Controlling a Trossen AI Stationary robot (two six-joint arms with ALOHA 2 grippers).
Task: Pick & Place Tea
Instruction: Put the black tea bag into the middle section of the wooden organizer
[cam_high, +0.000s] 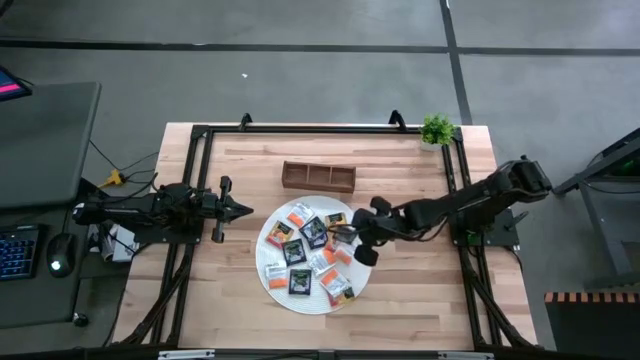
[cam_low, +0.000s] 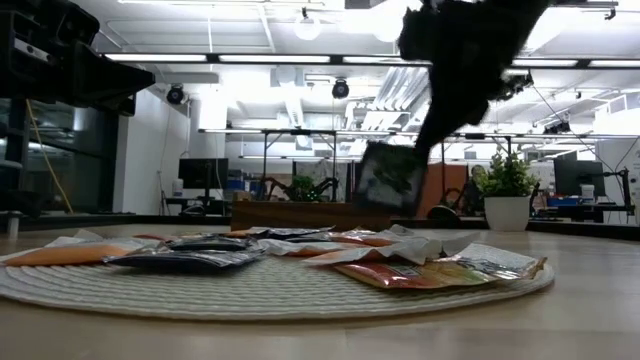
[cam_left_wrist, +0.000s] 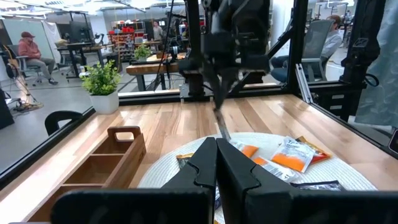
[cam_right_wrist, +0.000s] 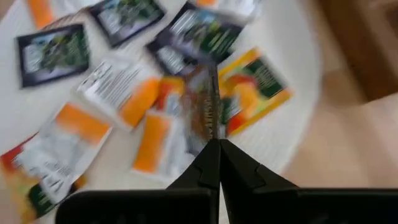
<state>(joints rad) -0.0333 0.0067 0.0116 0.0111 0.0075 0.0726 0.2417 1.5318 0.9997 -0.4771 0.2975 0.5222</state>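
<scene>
Several small tea sachets, black, orange and white, lie flat on a round white mat (cam_high: 268, 272). My right gripper (cam_high: 347, 235) hovers over the mat's right part, shut on one black sachet (cam_low: 388, 178) that hangs above the others (cam_low: 300, 250). My left gripper (cam_high: 243, 210) stands shut at the mat's left side, level, with nothing in it. A brown wooden tray (cam_high: 318, 177) with three compartments lies beyond the mat toward the far edge. My right gripper pinches the black sachet between its two fingers at the sachet's upper edge (cam_right_wrist: 213, 132), near a corner. The fingers slant down from the table's right. The sachet hangs below them, seen edge-on in the wrist view, clear of the mat and the other sachets.
A small potted plant (cam_high: 437, 130) stands at the far right corner. A black frame (cam_high: 195, 150) runs along the table's edges. Bare wood lies between the mat and the near edge. People sit in the room beyond the table (cam_left_wrist: 34, 53).
</scene>
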